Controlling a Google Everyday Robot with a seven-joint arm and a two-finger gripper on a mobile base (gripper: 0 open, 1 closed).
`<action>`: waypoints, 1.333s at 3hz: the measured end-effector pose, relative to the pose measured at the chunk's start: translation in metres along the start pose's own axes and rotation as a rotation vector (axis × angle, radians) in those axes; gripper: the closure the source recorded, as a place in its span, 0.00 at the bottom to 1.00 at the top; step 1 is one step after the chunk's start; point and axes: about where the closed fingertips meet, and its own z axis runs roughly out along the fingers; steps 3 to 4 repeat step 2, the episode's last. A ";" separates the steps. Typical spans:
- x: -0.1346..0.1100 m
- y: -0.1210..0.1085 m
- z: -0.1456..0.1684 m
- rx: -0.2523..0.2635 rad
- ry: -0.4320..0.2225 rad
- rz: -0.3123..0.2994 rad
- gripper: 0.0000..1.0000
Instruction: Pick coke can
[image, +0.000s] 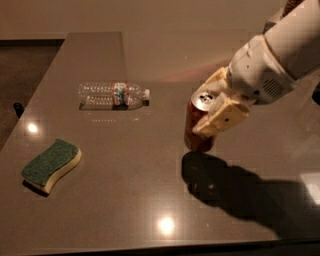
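The coke can (193, 131), red-brown with a silver top, is held between the cream fingers (225, 116) of my gripper (212, 103) at the right middle of the table. The gripper is shut on the can's upper part. The can is slightly tilted and sits a little above the tabletop, with its dark shadow (210, 176) just below it. The white arm reaches in from the upper right.
A clear plastic bottle (113, 95) lies on its side at the back left. A green and yellow sponge (51, 164) lies at the front left. The grey table (125, 200) ends at the front edge near the bottom and along the left.
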 end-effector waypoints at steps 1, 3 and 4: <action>-0.025 -0.009 -0.031 0.041 0.030 0.027 1.00; -0.025 -0.009 -0.031 0.041 0.030 0.027 1.00; -0.025 -0.009 -0.031 0.041 0.030 0.027 1.00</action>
